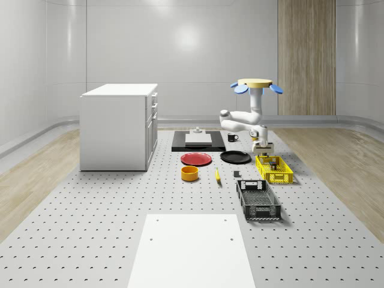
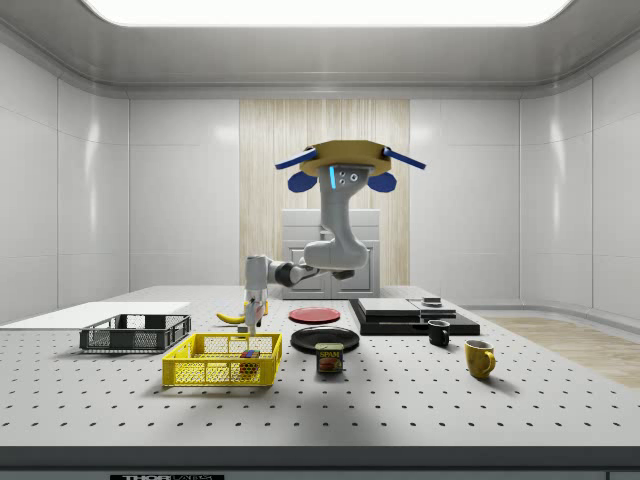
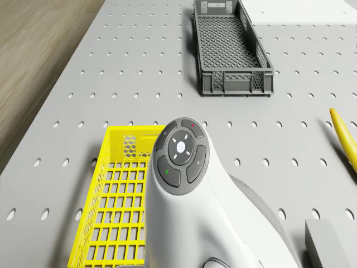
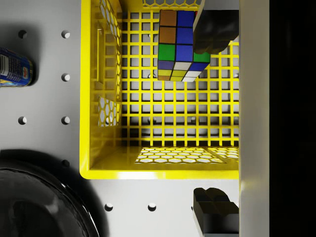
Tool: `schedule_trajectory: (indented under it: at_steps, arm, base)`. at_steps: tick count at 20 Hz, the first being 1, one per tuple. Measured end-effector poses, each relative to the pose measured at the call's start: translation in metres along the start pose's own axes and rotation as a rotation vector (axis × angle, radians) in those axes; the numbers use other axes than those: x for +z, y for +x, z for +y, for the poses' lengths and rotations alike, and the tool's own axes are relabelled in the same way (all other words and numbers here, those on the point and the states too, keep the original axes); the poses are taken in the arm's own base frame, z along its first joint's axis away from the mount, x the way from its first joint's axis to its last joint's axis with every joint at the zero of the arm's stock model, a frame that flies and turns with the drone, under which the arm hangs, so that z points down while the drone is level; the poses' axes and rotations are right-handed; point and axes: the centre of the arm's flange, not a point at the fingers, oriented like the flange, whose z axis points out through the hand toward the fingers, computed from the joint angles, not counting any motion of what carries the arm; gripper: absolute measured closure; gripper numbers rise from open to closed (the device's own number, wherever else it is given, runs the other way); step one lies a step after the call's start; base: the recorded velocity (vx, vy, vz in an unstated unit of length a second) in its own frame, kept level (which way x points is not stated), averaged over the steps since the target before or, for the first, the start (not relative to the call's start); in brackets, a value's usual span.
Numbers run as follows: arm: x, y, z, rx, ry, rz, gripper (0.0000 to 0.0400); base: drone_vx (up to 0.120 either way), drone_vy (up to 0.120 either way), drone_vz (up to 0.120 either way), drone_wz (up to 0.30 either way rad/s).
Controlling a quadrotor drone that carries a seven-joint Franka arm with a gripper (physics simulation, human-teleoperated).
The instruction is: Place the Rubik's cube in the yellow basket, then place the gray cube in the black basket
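Perforated gray table (image 1: 90, 240): yellow basket (image 1: 274, 170), black basket (image 1: 258, 200), white sheet (image 1: 191, 249), cabinet (image 1: 119, 126).

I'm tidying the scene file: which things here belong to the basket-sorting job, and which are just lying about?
Job: multicoloured Rubik's cube, lying in the yellow mesh basket; small gray cube; black mesh basket; open gripper over the yellow basket, under the hovering drone.
Lying about: yellow banana, red plate, black plate, orange bowl, tin can, black mug, yellow mug.
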Motion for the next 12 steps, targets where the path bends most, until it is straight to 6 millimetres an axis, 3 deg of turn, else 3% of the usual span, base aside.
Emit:
schedule_trajectory:
  at_steps: [12]
  arm:
    - [-0.0002,0.0000,0.0000,0.000,0.000,0.000,0.0000]
  base:
    - [0.000,-0.120,0.000,0.000]
